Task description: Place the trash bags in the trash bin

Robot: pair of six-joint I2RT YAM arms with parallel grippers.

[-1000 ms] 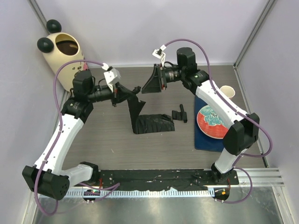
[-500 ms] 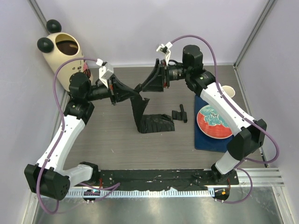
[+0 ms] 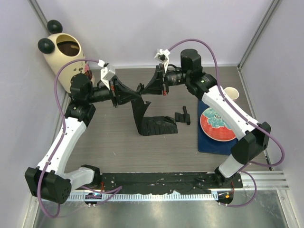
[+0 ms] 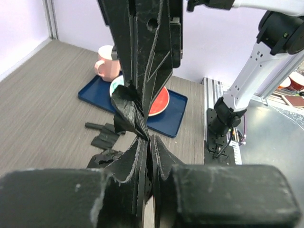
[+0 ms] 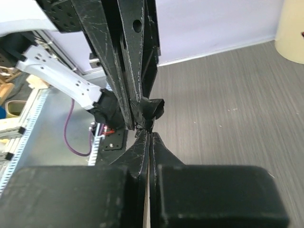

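Trash bin [image 5: 294, 28] (cream) edge-cropped

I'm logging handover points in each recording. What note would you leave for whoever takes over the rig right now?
Left gripper: shut on the bunched top of the trash bag.
Right gripper: shut on the same bunch, tip to tip with the left gripper.
Trash bag: top held up over mid-table, lower part lying folded on the table.
Trash bin: far left corner, well apart from the bag, with no bag visible in its opening.
Done: bag gripped by both grippers and partly raised.
Left: carry the bag to the bin and get it inside.
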